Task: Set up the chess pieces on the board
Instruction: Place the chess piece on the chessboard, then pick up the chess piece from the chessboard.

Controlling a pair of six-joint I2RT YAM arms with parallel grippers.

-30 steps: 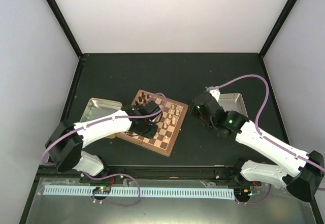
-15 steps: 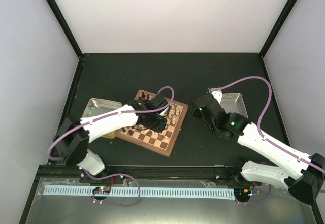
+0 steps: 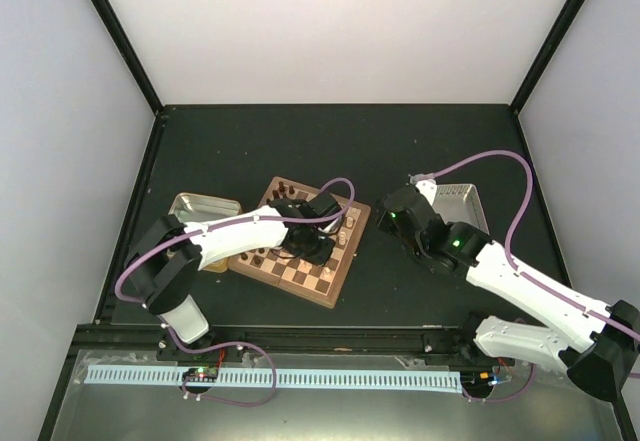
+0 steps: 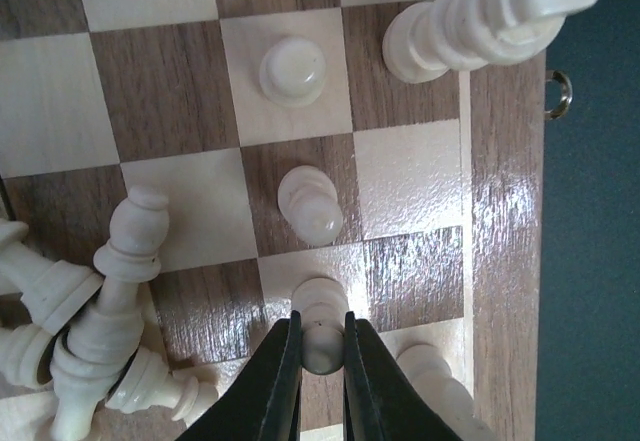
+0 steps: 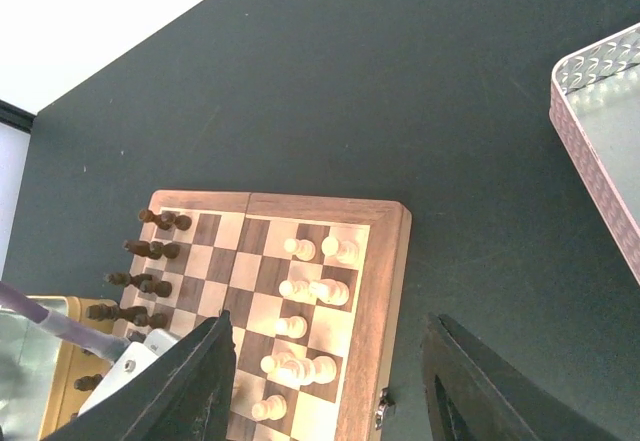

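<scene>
One cream pawn (image 4: 320, 306) is sitting pinched between the nearly closed fingers of the left gripper (image 4: 320, 346) at bottom centre, by the right rim of the board (image 4: 505, 211). Other cream pieces (image 4: 310, 201) are standing and lying around it. The right gripper (image 5: 328, 361) is hanging half open, holding nothing.

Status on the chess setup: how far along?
Partway. Done: a few upright cream pieces stand on squares near the edge of the board. In hand: the left pincer is shut on one held cream piece. Left: a toppled heap of cream pieces lies on the board, not yet placed.
</scene>
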